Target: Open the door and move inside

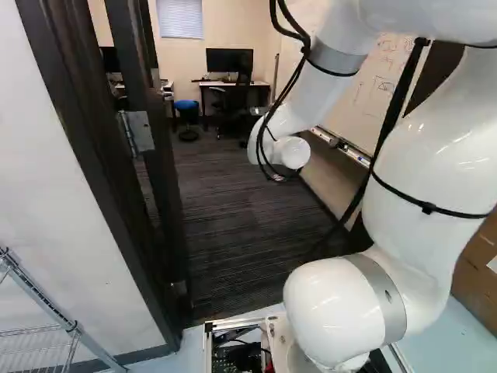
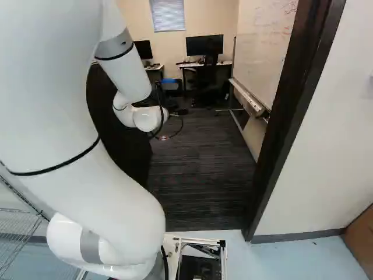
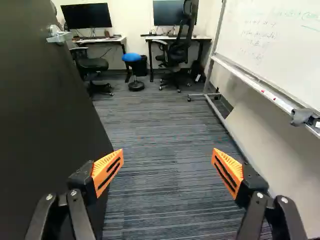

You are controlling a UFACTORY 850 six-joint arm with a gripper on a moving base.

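Your dark, flat door stands swung into the room beside the black gripper with orange pads, its silver lever handle farther in. The jaws are spread, nothing between them, likely because opening is done and no pull is needed. Your white, jointed arm reaches through the dark doorframe, perhaps to guard against the door swinging back. Next, you'd probably drive the metal-framed base inward, minding the frame and white whiteboard.

Arm bent, reaching ahead; tool spread wide.
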